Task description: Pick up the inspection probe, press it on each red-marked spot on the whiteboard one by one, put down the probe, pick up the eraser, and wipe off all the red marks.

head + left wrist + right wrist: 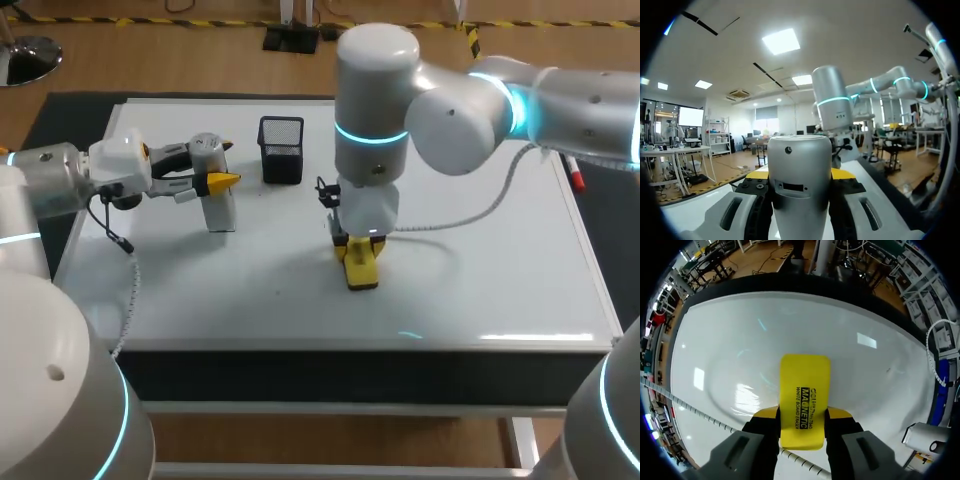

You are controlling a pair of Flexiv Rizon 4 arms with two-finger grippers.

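Right claw (802,416): fingers closed from both sides on the near end of the yellow eraser (805,392). The eraser's long axis runs straight ahead out of the claw. From the head view, the right claw (356,246) points down mid-board, and the eraser (362,268) lies flat on the whiteboard (480,260), its free end toward the table's near edge.

Left claw (800,175): clamped on the probe (800,185), a silver cylinder, with a yellow tip either side of it. In the head view the left claw (222,181) lies level, fingers pointing toward the middle of the board. The probe (216,200) stands upright in it, long axis vertical, lower end above the board surface, well apart from the eraser.

Containers: one black mesh cup (281,150) stands upright at the far side of the board, between the two claws. Cannot tell what is in it.

A red-ended pen (577,178) lies at the board's right edge.
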